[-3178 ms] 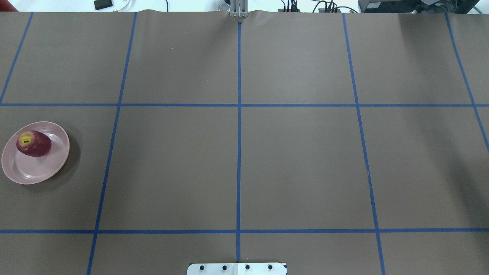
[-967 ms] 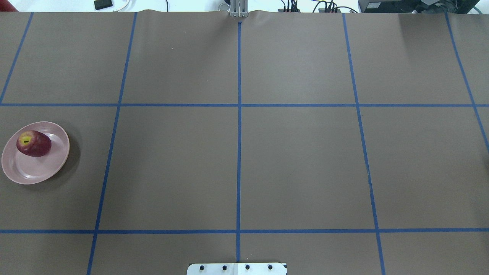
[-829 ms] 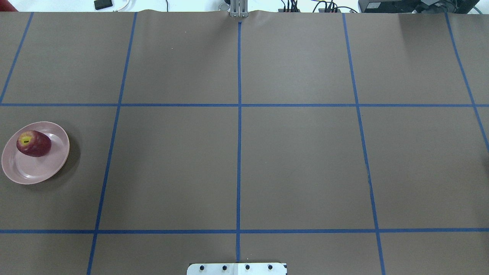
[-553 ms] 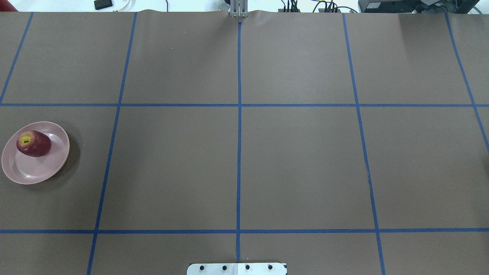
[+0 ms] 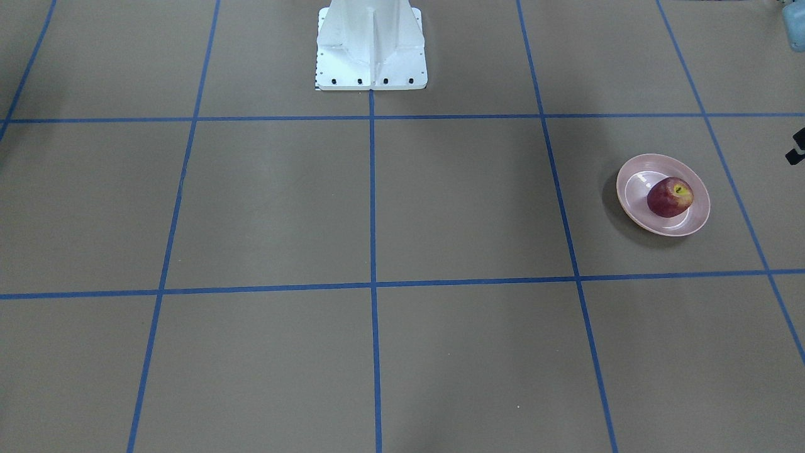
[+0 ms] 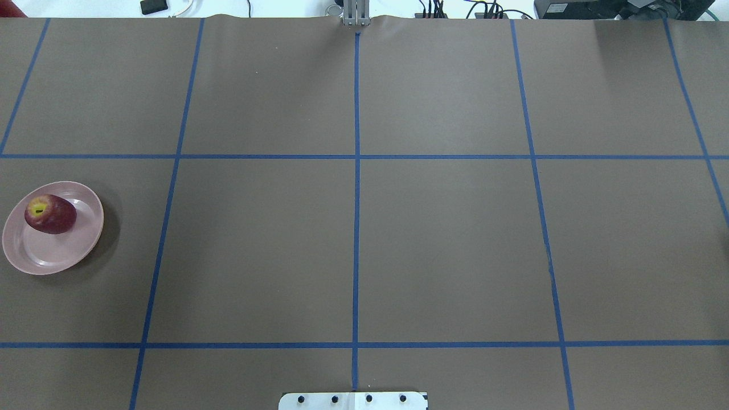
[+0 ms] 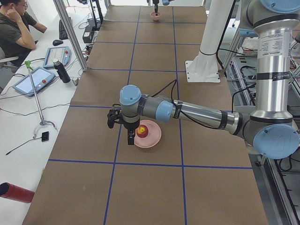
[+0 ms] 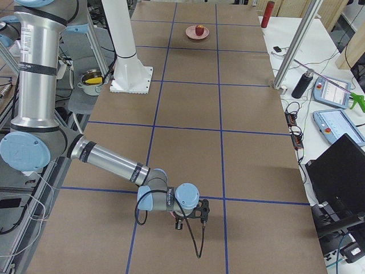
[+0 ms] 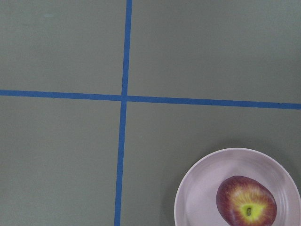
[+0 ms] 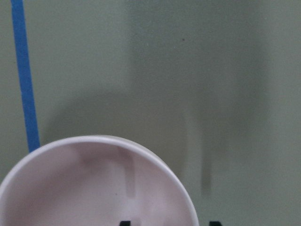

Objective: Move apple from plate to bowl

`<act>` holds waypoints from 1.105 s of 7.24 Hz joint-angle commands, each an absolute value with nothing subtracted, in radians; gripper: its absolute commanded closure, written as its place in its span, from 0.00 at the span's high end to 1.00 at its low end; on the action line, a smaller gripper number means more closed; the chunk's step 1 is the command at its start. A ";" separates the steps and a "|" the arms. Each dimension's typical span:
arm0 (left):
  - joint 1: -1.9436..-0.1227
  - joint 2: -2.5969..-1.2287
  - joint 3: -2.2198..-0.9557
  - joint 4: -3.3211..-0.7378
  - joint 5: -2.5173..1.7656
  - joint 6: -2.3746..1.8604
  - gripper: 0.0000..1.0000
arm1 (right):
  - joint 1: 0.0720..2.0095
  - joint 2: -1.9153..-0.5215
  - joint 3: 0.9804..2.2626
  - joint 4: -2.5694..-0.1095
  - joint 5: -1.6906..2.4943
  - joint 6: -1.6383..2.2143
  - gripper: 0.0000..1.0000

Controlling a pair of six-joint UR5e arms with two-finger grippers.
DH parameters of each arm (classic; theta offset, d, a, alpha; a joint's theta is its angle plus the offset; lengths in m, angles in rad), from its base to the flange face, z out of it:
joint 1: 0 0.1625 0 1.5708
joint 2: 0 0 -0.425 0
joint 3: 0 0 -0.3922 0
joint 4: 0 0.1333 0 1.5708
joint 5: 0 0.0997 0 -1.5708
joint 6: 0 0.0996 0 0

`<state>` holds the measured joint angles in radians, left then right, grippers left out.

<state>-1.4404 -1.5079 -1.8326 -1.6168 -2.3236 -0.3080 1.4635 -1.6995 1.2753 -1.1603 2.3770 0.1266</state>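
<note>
The dark red apple lies on the pale pink plate at the table's left edge; it also shows in the left wrist view on the plate. My left gripper hangs just beside the plate; it is wide open. The pink bowl stands at the far right end, also seen in the left side view. My right gripper is right above it, tips half open, closing and empty.
The white robot base stands at the table's middle edge. Blue tape lines grid the brown table. An operator sits by a side table with tablets and a bottle. A red cylinder lies off the table.
The apple and plate have not moved. A faint shadow over the table's right side has faded since the earliest frame.
</note>
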 commanded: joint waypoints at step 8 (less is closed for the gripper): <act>-1.440 -1.508 -1.839 -1.618 -2.325 -0.308 0.98 | 1.295 -1.403 1.465 -1.117 2.543 0.800 0.00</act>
